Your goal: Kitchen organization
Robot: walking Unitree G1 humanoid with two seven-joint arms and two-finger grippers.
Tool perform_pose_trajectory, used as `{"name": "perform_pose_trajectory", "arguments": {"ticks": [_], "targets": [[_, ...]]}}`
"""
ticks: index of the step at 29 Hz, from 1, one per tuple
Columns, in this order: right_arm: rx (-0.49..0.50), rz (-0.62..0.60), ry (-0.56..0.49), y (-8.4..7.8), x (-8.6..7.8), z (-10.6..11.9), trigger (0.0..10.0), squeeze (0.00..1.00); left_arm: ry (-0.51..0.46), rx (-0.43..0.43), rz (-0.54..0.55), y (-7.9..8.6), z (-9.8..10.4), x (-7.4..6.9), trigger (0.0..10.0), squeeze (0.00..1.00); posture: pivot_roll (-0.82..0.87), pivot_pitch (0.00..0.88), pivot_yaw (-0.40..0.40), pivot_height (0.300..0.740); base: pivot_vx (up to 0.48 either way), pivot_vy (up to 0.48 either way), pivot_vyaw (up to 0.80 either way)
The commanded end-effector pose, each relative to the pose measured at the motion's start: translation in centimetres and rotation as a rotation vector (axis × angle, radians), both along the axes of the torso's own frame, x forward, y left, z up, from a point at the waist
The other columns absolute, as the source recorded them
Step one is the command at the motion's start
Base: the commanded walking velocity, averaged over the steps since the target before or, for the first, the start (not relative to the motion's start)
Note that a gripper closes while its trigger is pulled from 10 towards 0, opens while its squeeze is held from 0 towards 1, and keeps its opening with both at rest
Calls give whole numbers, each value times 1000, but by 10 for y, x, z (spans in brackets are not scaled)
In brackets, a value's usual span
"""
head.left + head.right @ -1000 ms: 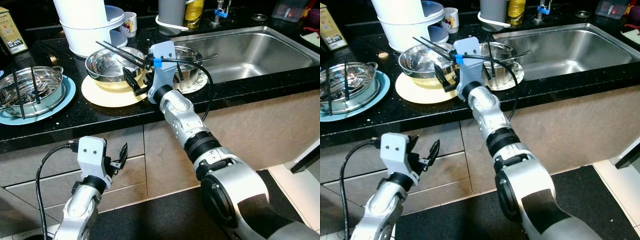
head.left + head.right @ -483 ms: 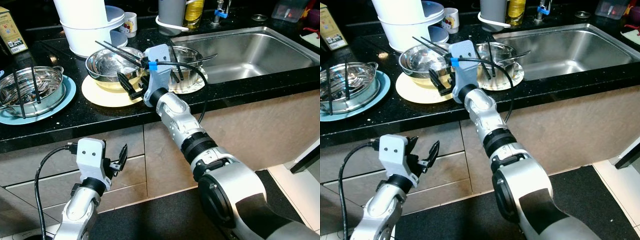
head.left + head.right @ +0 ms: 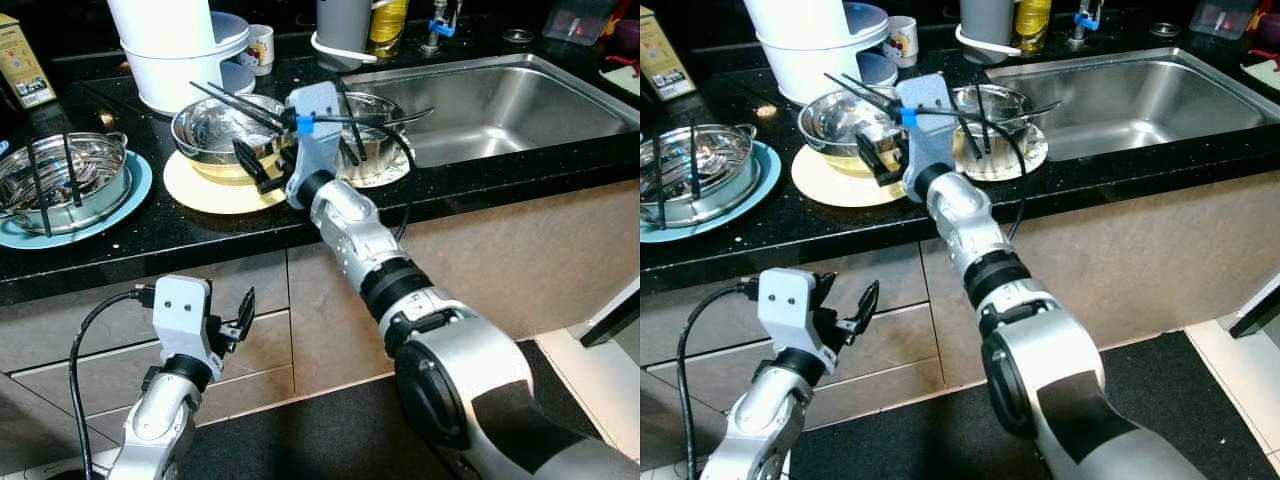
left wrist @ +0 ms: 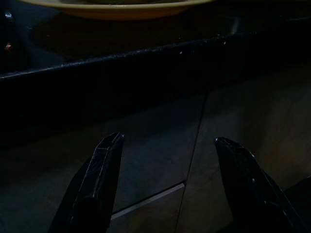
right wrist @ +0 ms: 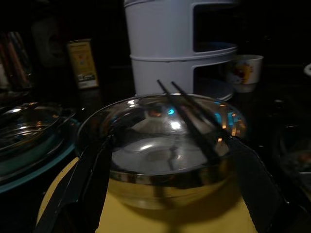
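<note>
A steel bowl (image 3: pixel 215 130) with black chopsticks (image 3: pixel 232 100) across its rim sits on a yellow plate (image 3: pixel 195 190) on the black counter. My right gripper (image 3: pixel 258 168) is open at the bowl's near right side, low over the plate. In the right wrist view the bowl (image 5: pixel 165 150) lies straight ahead between the two spread fingers (image 5: pixel 92 184). A second steel bowl (image 3: pixel 385 110) with chopsticks stands on a patterned plate just right of the wrist. My left gripper (image 3: pixel 243 312) hangs open below the counter, facing the cabinet front (image 4: pixel 160 145).
A steel pot (image 3: pixel 60 180) with chopsticks rests on a blue plate at the left. A white stacked container (image 3: pixel 170 50), a mug (image 3: pixel 260 45) and a yellow box (image 3: pixel 22 65) stand behind. The sink (image 3: pixel 500 100) is at the right, the counter edge (image 3: pixel 150 255) in front.
My right gripper has shifted slightly left, closer to the bowl on the yellow plate. The left arm has stayed in place.
</note>
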State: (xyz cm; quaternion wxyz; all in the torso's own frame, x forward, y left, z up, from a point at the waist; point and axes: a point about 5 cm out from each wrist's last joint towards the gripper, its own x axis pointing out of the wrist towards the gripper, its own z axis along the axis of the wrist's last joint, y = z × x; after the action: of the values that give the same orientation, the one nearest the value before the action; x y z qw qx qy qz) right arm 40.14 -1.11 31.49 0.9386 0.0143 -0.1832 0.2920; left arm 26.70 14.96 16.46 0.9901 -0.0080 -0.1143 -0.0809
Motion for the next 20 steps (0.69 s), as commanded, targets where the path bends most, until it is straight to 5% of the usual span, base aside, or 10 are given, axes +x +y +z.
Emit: {"name": "perform_pose_trajectory", "arguments": {"ticks": [1, 20], "targets": [[6, 2, -34, 2, -1, 9, 10000, 0, -8, -4, 6, 2, 1, -1, 10000, 0, -47, 197, 2, 740, 0, 0, 0], [-99, -62, -29, -7, 4, 3, 10000, 0, -8, -4, 2, 2, 2, -1, 10000, 0, -39, 202, -1, 740, 0, 0, 0]]}}
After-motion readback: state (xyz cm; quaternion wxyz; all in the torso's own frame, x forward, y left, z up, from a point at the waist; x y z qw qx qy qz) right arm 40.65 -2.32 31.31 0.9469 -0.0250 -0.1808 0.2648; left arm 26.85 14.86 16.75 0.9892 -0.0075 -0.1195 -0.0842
